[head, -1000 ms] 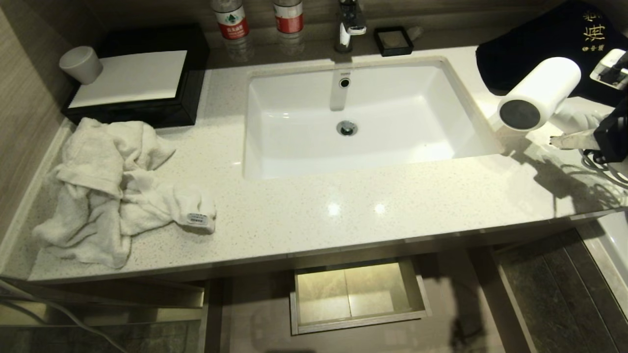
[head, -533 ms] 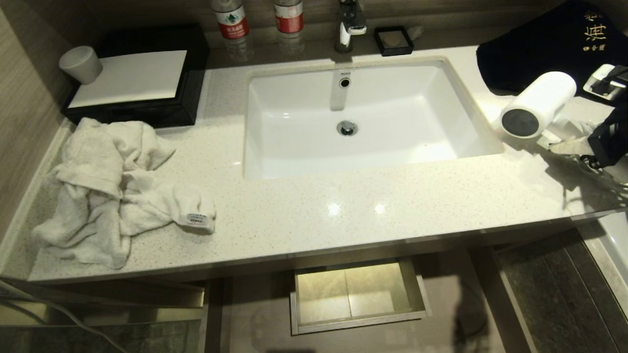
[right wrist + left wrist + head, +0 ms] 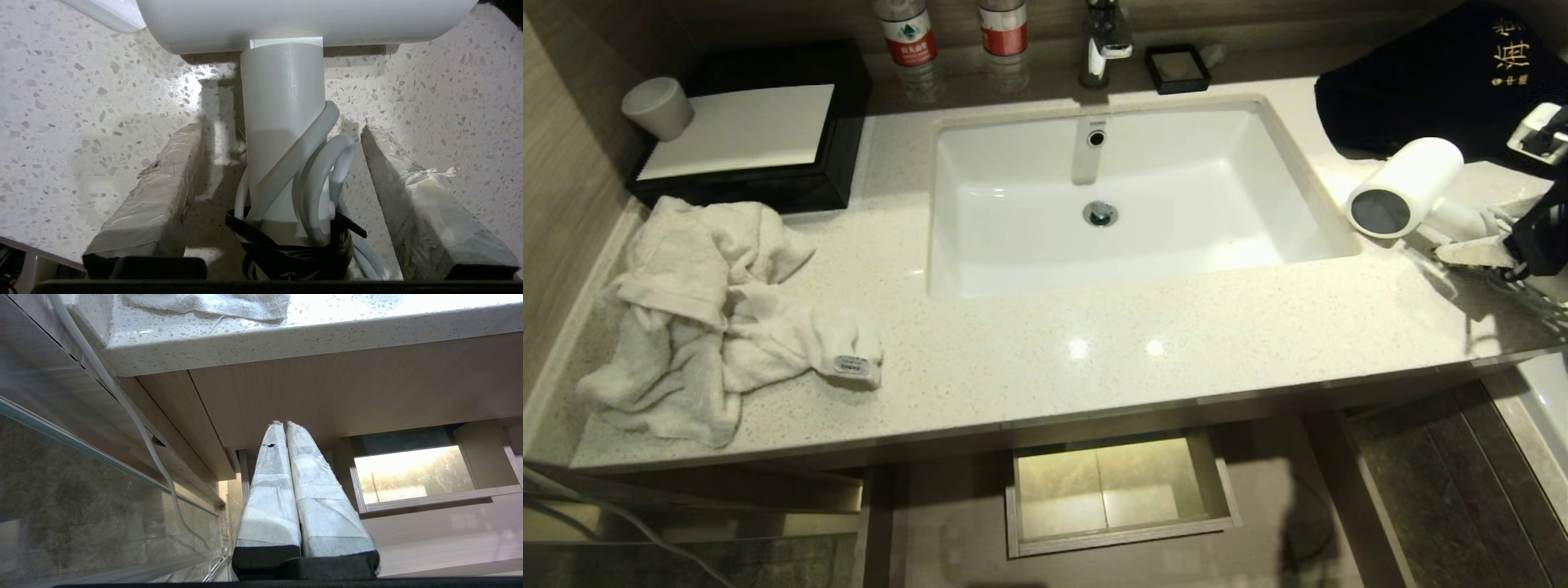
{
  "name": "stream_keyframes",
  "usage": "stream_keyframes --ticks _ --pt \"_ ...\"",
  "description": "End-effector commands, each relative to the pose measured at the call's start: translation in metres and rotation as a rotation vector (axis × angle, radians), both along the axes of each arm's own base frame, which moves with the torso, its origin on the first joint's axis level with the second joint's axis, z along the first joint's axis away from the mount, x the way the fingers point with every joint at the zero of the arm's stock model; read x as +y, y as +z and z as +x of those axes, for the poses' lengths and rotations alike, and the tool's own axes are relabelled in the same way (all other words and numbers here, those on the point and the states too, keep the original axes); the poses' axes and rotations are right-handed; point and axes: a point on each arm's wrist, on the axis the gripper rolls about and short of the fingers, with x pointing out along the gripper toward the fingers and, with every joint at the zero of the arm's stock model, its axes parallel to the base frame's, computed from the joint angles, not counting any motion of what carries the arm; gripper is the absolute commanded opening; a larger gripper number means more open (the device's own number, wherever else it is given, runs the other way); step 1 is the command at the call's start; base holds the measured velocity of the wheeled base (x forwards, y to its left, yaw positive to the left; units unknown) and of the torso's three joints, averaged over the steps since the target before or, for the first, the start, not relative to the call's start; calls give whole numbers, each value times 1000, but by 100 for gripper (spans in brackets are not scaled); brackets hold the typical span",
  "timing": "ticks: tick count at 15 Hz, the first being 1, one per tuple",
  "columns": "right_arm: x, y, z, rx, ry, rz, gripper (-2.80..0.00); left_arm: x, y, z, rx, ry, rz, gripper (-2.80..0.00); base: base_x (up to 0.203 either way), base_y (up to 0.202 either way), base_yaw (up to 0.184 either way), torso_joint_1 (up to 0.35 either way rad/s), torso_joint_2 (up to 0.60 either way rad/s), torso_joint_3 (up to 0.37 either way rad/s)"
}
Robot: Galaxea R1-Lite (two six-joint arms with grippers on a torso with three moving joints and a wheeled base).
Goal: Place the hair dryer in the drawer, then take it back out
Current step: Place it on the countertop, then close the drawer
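Hair dryer, your one, lies on the countertop right of the sink. Your right wrist view shows the right gripper released, fingers straddling its handle. One drawer stands open; two bottles behind; left gripper clenched empty.

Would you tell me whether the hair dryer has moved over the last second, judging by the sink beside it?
Yes. The hair dryer has come down beside the sink onto the countertop, with the right gripper open around its handle.
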Motion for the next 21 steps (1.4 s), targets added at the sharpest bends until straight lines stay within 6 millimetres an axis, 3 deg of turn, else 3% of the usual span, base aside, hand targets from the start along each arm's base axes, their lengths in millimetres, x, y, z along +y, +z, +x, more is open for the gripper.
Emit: stream_keyframes --ticks 1,5,6,12,21 --pt "5 16 -19 -57 33 -3 0 0 0 0 0 0 0 -280 0 0 0 0 0 0" --pt "10 38 -61 -133 14 -9 0 0 0 0 0 1 0 -280 0 0 0 0 0 0" --pt "13 41 -74 -139 -4 -1 -280 0 0 0 1 1 0 -280 0 0 0 0 0 0" --pt "25 41 -113 -95 -333 -24 -280 0 0 0 0 1 0 -280 0 0 0 0 0 0" --pt "50 33 -120 -89 -325 -9 -280 0 0 0 1 -1 0 -280 0 0 0 0 0 0"
